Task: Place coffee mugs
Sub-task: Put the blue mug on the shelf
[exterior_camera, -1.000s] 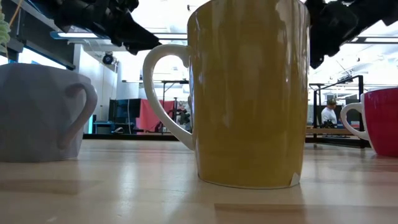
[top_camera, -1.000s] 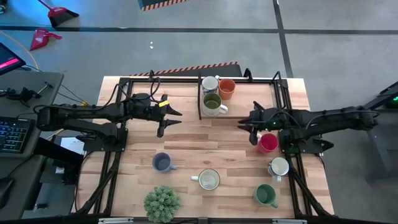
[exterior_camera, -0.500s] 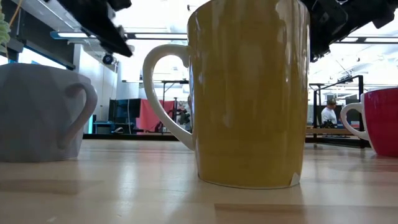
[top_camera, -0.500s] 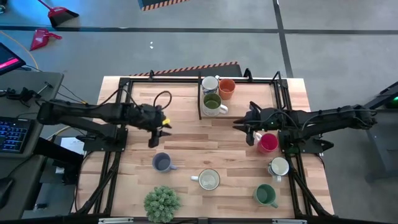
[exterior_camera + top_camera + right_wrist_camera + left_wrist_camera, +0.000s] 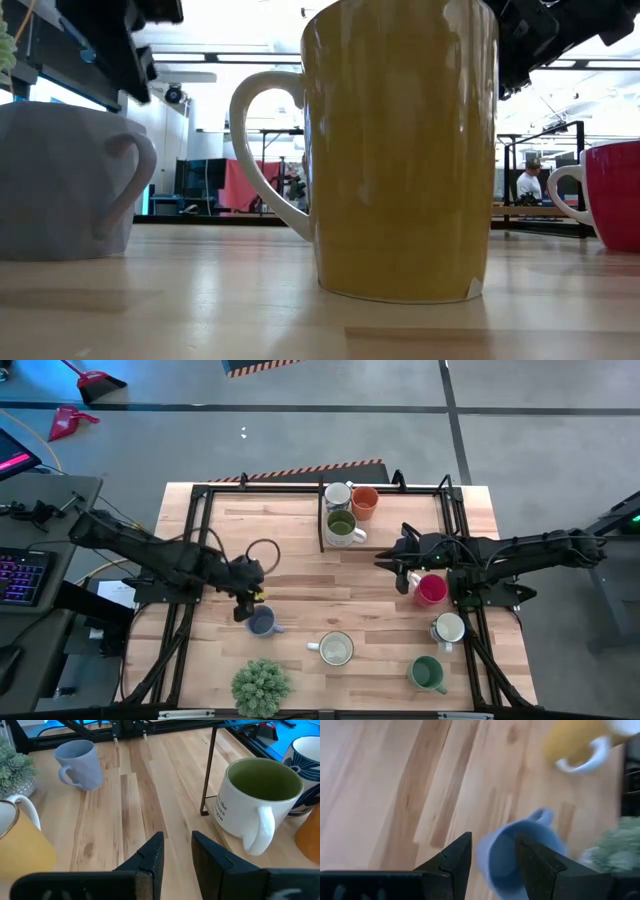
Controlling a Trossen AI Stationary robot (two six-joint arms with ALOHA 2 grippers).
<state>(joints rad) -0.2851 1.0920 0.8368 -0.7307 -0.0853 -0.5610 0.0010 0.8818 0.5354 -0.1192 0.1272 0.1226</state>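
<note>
The blue-grey mug (image 5: pixel 261 622) stands on its base left of the table's middle. My left gripper (image 5: pixel 244 610) is open and points down over its far-left rim. In the left wrist view the fingers (image 5: pixel 461 854) straddle that rim of the mug (image 5: pixel 520 857); no touch shows. My right gripper (image 5: pixel 388 563) hovers narrowly open and empty, just left of the magenta mug (image 5: pixel 431 590). The mustard-yellow mug (image 5: pixel 335 649), white mug (image 5: pixel 448 628) and dark green mug (image 5: pixel 427 674) stand near the front edge. Three more mugs stand in a far tray: patterned white (image 5: pixel 338 494), orange (image 5: pixel 365 502) and olive-lined white (image 5: pixel 342 526).
The tray has a black wire frame (image 5: pixel 207 770). A bushy potted plant (image 5: pixel 260 686) sits at the near edge, close to the blue-grey mug. Black rails (image 5: pixel 300 487) run along the table's far, left and right sides. Bare wood lies between the two grippers.
My left gripper has swung from the left part of the table toward the near edge, tipped to point down and dropped over the blue-grey mug. My right gripper has shifted slightly toward the table's left, then held still. No mug has moved.
</note>
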